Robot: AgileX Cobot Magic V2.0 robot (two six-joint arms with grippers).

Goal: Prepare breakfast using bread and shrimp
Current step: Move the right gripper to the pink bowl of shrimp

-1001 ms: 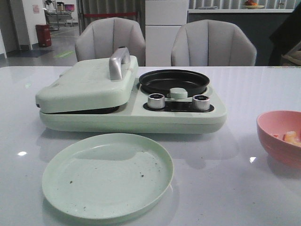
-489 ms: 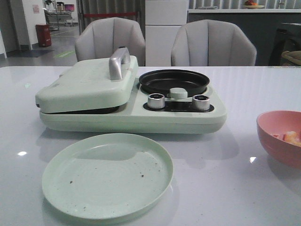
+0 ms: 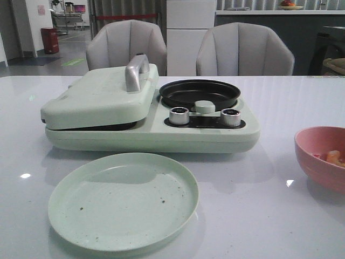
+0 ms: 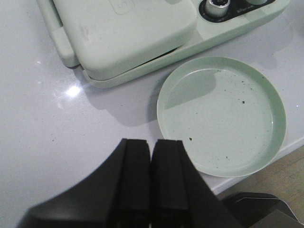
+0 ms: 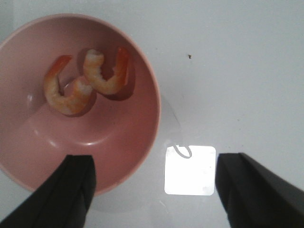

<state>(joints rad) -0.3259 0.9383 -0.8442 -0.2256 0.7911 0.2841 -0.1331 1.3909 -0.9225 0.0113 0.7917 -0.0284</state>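
Note:
Two curled orange-pink shrimp lie in a pink bowl at the table's right edge; the bowl and a shrimp also show in the front view. My right gripper is open and empty above the bowl's rim, one finger over the bowl and one over the table. My left gripper is shut and empty above the table beside an empty pale green plate. The bread is out of view. Neither gripper shows in the front view.
A pale green breakfast maker stands mid-table with its lid shut, a black pan on its right side and two metal knobs. The green plate lies in front of it. Two grey chairs stand behind the table.
A dark shape at the far right of the background has left the view. Nothing on the table has moved.

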